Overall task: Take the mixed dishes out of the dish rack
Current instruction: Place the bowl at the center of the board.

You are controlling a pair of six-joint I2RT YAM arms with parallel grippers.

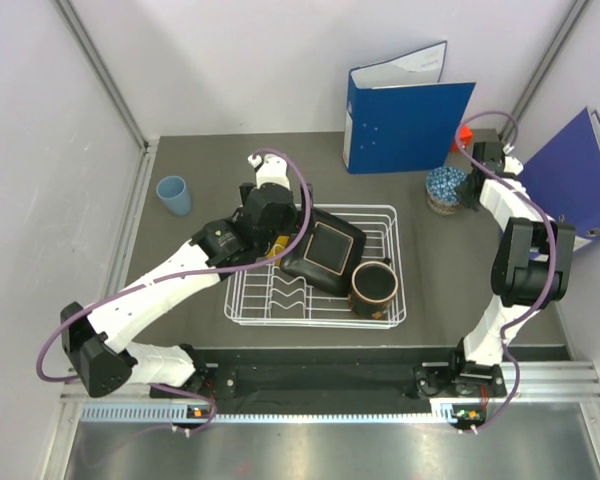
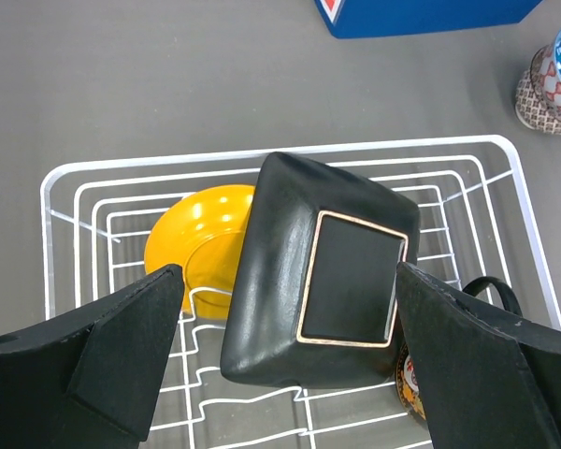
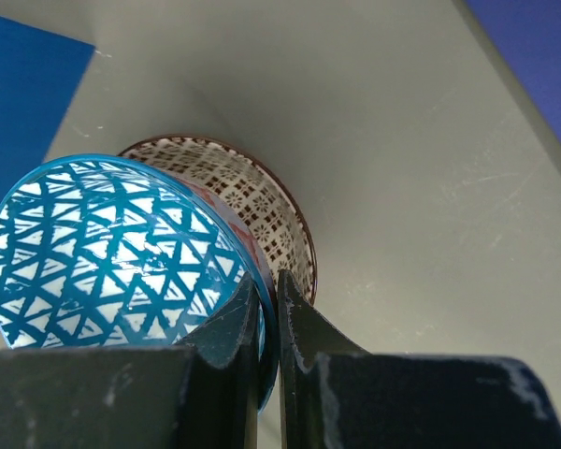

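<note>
Alignment between the left gripper (image 2: 290, 281) and the black square plate (image 1: 330, 250) governs the coming move; the gripper hangs over the dish rack (image 1: 270, 300) with its jaws fully apart and nothing held; in the left wrist view the plate lies directly ahead, centred in the gap, one finger outside each of two opposite edges, neither touching. The plate leans tilted in the rack, its copper-lined face toward the camera, overlapping part of the small yellow dish (image 2: 201, 234); being square, it offers no long axis, so the grip probably depends on descending squarely over those edges. The dark brown mug (image 1: 373, 285) stands at the rack's near right corner, just beside the plate. The left arm is plainly the nearer; the right gripper (image 3: 273, 299) is well apart, right of the rack, clamped on the rim of the blue-and-white bowl (image 3: 112, 253); that bowl is over a brown patterned bowl, not resting on the table (image 1: 460, 280) itself. The light blue cup (image 1: 174, 195) stands on the table left of the rack.
</note>
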